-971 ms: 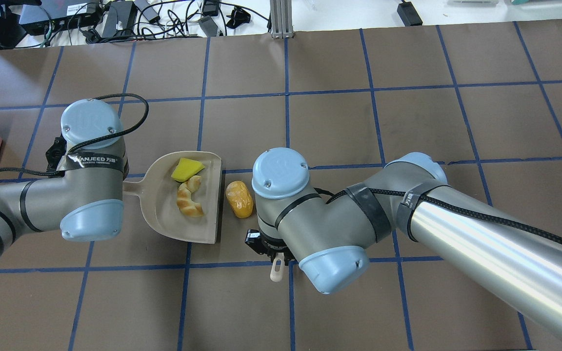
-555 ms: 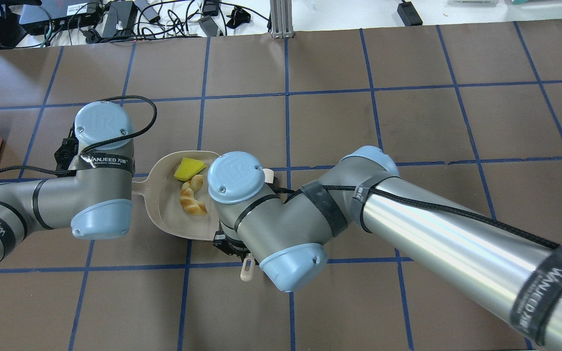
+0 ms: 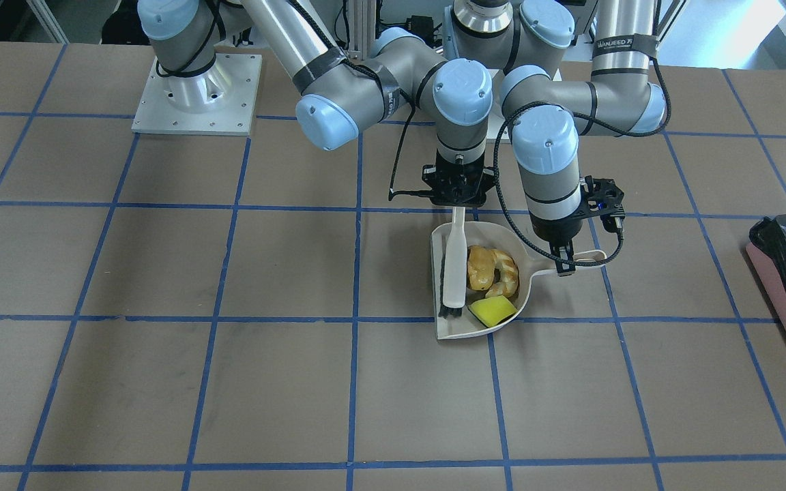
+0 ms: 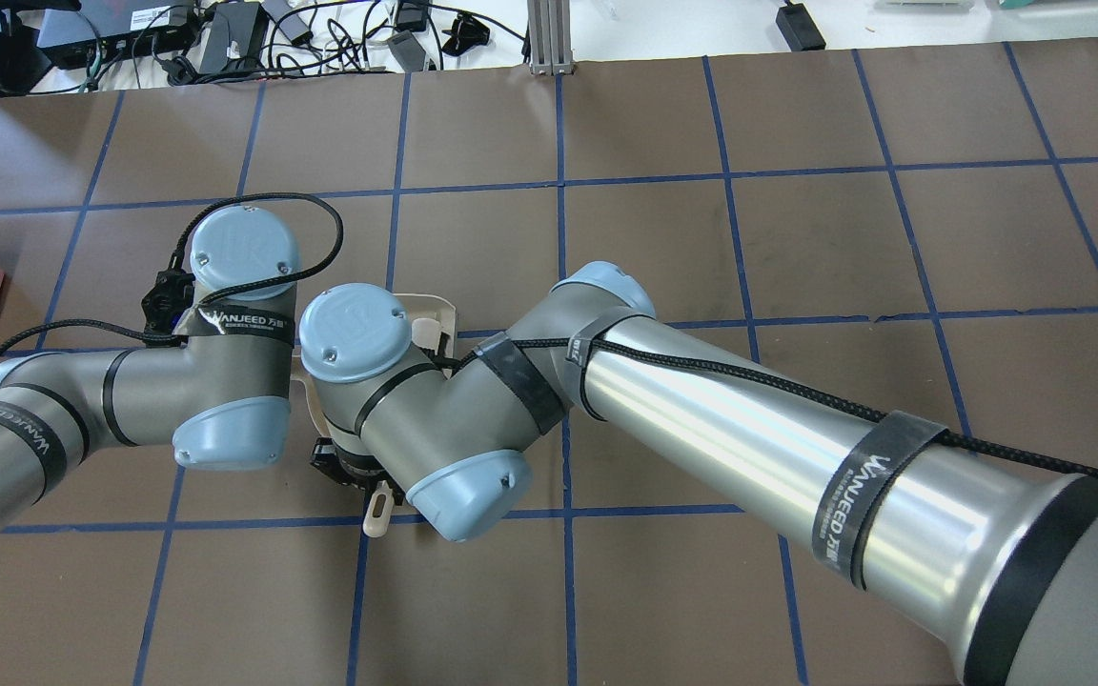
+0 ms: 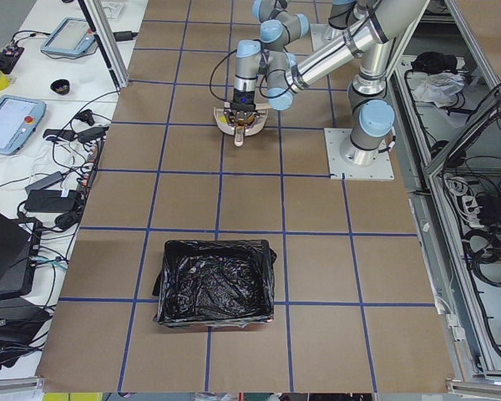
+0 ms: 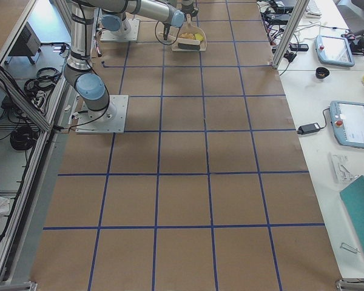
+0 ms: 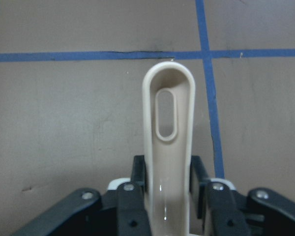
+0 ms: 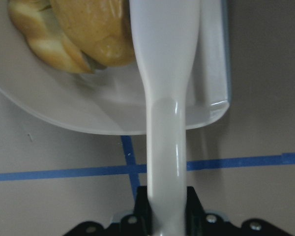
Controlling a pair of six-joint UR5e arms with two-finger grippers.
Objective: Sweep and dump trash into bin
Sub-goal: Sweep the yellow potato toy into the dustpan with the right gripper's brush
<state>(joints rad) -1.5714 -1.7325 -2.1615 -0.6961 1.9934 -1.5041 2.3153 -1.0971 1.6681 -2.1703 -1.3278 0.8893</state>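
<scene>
Sitting inside the dustpan (image 3: 460,330), all three pieces of trash are gathered: the potato lump (image 3: 479,267) and the bread piece (image 3: 506,273) touch each other near the handle end, and the sponge wedge (image 3: 492,311) lies just beside them against the curved back wall; the brush (image 3: 454,262) lies along the pan's straight open mouth, so it seems to serve as a gate that keeps the pieces from rolling out, though whether its bristles touch the pan floor is hard to tell; the right gripper (image 8: 166,199) is clamped on the brush handle from the robot's side, while the left gripper (image 7: 168,172) is closed tight on the dustpan handle, which pokes out past its fingers; sweeping looks done and the carry and dump remain; the bin (image 3: 778,239) stands well apart on the robot's left, well in from the table (image 3: 161,382) edge, with bare tabletop between it and the pan; the two wrists crowd close over the pan, so the brush likely needs to lift away first, and the lipless mouth should stay tilted up during the carry.
</scene>
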